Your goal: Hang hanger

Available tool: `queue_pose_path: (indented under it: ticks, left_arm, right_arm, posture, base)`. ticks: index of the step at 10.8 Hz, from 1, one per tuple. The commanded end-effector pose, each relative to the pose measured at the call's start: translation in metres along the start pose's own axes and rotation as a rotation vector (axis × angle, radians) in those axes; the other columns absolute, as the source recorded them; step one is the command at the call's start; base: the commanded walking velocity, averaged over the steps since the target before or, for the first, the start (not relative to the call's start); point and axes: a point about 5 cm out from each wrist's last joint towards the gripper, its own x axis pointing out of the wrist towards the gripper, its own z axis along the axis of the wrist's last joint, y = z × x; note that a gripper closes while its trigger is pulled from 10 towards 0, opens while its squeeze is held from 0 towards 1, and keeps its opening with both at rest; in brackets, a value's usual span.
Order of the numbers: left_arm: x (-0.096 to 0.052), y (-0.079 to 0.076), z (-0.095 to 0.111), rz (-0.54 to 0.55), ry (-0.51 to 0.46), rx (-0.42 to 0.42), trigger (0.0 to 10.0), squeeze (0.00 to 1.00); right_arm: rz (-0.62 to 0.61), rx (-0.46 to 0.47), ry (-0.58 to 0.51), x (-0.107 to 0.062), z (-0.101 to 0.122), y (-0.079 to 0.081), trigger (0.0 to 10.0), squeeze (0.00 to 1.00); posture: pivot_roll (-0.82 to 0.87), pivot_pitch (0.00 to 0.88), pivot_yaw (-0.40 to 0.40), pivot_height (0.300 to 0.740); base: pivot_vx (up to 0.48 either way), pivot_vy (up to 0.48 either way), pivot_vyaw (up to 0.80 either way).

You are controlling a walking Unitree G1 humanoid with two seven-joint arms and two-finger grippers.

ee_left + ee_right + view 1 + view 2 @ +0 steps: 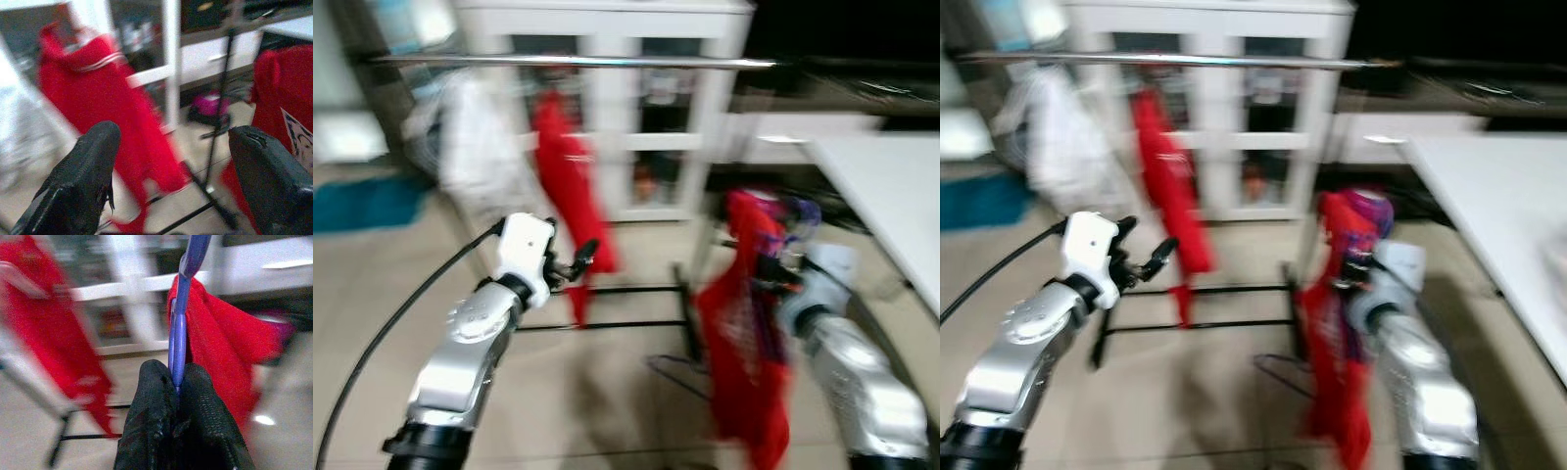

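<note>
The head cameras gave a motion-blurred scene of a room with a pale tiled floor (607,392). A silver clothes rail (578,62) ran across the far part of the scene on a black stand (607,323). From the rail hung a red garment (570,176) near the middle and a white garment (475,147) to its left. Behind the rail stood a white cabinet (636,108) with glass doors. A white table (891,196) ran along the right side.

The right gripper (177,387) was raised at the right of the scene, near the robot. Its two black fingers were pressed together on the blue-purple hanger (180,328), which rose straight up from between them. A red shirt (744,333) was draped on that hanger and hung down beside the right arm, in front of the rail's right end and well below the rail. The hanger's hook was too blurred to tell apart.

The left gripper (171,171) was held up at the left of the scene, in front of the hanging red garment. Its jaws stood wide apart with nothing between the fingers (83,181). Past them, the left wrist camera showed the red garment, the stand's upright pole and the edge of the red shirt.
</note>
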Motion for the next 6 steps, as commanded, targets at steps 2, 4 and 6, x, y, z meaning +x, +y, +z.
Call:
queue_pose_path:
  ticks: [2,4,6]
  left_arm:
    - [-0.002,-0.002,0.001,-0.005,0.002,0.005,10.0,0.0]
    - [-0.005,-0.001,0.002,-0.012,0.006,0.01,10.0,0.0]
    - [-0.006,0.0,0.004,-0.022,0.005,0.016,10.0,0.0]
  right_arm:
    - [0.135,-0.02,-0.046,0.0,0.011,0.011,10.0,0.0]
    - [0.123,-0.046,-0.066,0.004,0.014,0.01,10.0,0.0]
    - [0.033,-0.004,-0.107,0.004,0.016,0.004,10.0,0.0]
  posture:
    - [-0.07,0.0,-0.014,0.74]
    - [-0.06,0.0,-0.016,0.74]
    - [-0.07,0.0,-0.001,0.74]
  base:
    - [0.362,0.0,0.0]
    - [0.364,0.0,0.0]
    - [0.364,0.0,0.0]
